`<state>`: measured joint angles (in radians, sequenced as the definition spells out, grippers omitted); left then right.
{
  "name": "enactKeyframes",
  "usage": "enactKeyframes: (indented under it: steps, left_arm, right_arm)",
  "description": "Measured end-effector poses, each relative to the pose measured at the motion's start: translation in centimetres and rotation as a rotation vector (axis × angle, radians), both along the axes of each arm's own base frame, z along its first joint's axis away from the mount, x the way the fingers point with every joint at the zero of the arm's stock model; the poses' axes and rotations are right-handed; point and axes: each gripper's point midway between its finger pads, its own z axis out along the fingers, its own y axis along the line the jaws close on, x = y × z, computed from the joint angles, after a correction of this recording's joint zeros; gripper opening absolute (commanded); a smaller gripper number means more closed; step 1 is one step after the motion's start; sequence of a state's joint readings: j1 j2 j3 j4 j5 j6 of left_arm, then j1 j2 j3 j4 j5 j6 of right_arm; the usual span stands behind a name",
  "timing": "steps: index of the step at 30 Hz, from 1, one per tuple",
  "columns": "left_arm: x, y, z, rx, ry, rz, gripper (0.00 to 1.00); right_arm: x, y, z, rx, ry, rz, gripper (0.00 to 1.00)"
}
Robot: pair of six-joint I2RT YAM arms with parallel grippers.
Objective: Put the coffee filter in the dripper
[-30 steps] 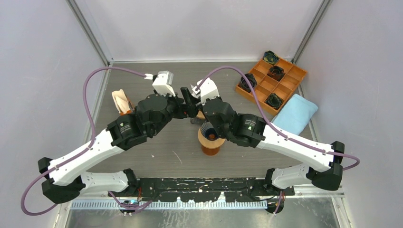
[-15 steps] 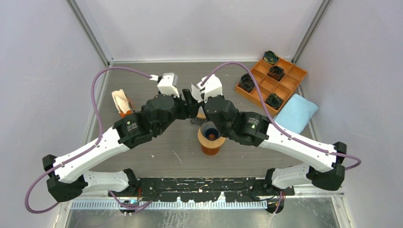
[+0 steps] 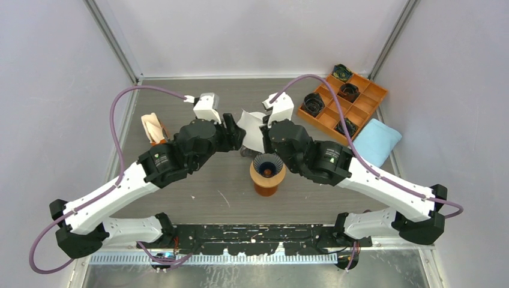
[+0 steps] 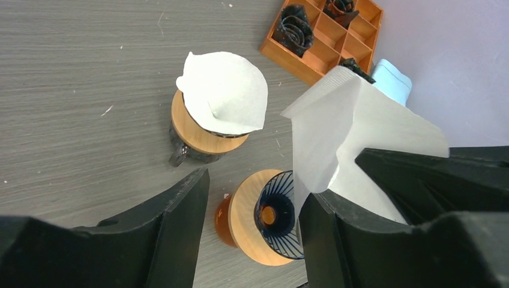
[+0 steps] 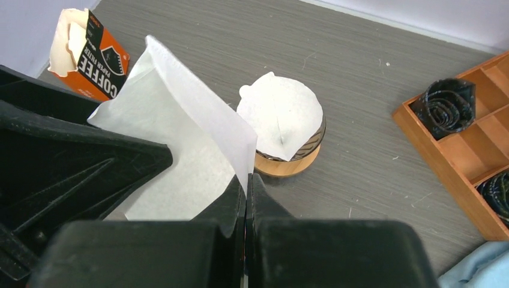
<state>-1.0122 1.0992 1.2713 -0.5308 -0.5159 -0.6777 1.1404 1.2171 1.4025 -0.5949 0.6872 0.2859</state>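
A white paper coffee filter (image 3: 249, 128) hangs in the air between my two grippers, above and behind the empty dripper (image 3: 267, 166). That dripper is a blue ribbed cone on a wooden collar over an amber carafe; it also shows in the left wrist view (image 4: 273, 215). My right gripper (image 5: 245, 180) is shut on the filter's (image 5: 180, 138) edge. My left gripper (image 4: 255, 186) is open, with the filter (image 4: 354, 132) just beyond its right finger. A second dripper (image 5: 282, 123) holding a filter stands behind on the table.
An orange coffee filter box (image 3: 154, 129) stands at the left. An orange compartment tray (image 3: 342, 105) with dark items sits at the back right, with a light blue cloth (image 3: 373, 143) beside it. Grey walls enclose the table.
The two grippers have drawn apart, left to the left and right to the right. The filter, hidden between them before, now shows spread open between them.
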Motion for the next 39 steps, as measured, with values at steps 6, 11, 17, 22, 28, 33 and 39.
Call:
enactKeyframes:
  steps: [6,11,17,22,28,33,39]
  left_arm:
    - [-0.5,-0.3,-0.5,0.002,0.028,-0.028,0.48]
    - [-0.9,-0.8,-0.8,-0.013,0.047,-0.053,0.45]
    - [-1.2,-1.1,-1.3,-0.005,0.068,-0.072,0.45]
    - [-1.4,-1.2,-2.2,0.005,0.103,-0.084,0.44]
    - [-1.9,-1.8,-3.9,0.052,0.158,-0.114,0.43]
    - [-2.3,-2.4,-5.3,0.094,0.213,-0.147,0.41]
    - [-2.9,-3.2,-6.2,0.117,0.263,-0.19,0.39]
  right_arm:
    - [0.3,-1.1,0.2,0.071,0.046,-0.027,0.01]
    - [0.8,-1.7,0.4,0.144,0.085,-0.041,0.01]
    - [0.9,-2.1,-0.6,0.175,0.154,-0.04,0.01]
    - [0.3,-2.1,-1.6,0.184,0.225,-0.021,0.01]
    - [-0.8,-2.1,-3.1,0.168,0.309,0.008,0.01]
    - [-1.6,-2.2,-4.4,0.143,0.382,0.022,0.01]
    - [-2.3,-2.5,-5.3,0.133,0.444,0.029,0.01]
